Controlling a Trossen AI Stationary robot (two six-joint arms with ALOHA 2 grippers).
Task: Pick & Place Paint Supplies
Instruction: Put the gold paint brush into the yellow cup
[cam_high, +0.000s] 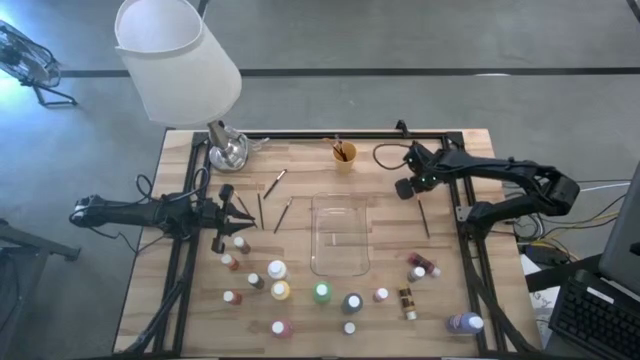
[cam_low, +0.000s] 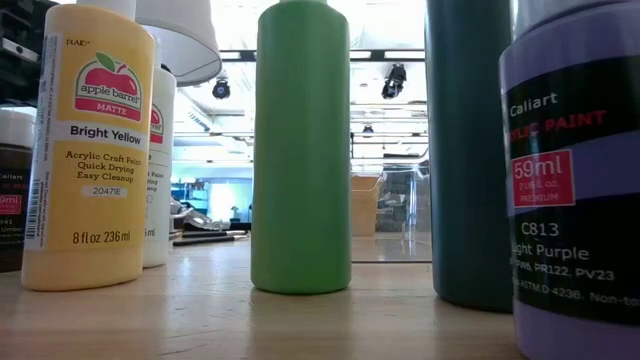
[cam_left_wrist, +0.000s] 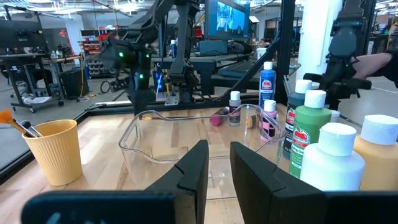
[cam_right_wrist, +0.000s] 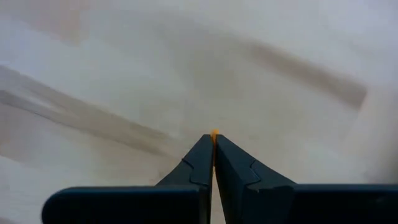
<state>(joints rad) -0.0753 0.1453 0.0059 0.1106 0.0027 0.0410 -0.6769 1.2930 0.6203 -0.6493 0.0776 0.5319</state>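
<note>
Left arm: reaches in level from the table's left edge; left gripper points toward the clear tray, well above the wood beside the nearest bottles.
Left gripper state: fingers stand a narrow gap apart, with nothing seen between them.
Right arm: bends in from the right edge; right gripper sits low over bare wood near the far right corner, right of the orange cup, holding a brush.
Right gripper state: fingers pressed fully together on a thin brush.
Paint bottles: about seventeen countable from above, most upright in the near half of the table, spread left, in front and right of the tray.
Brushes: at least four lie loose on the wood, all left of the tray; one is held in the right gripper; a few more stand in the cup.
Tray: one, mid-table.
Cup: one, far edge.
Lamp: one, far left corner.
</note>
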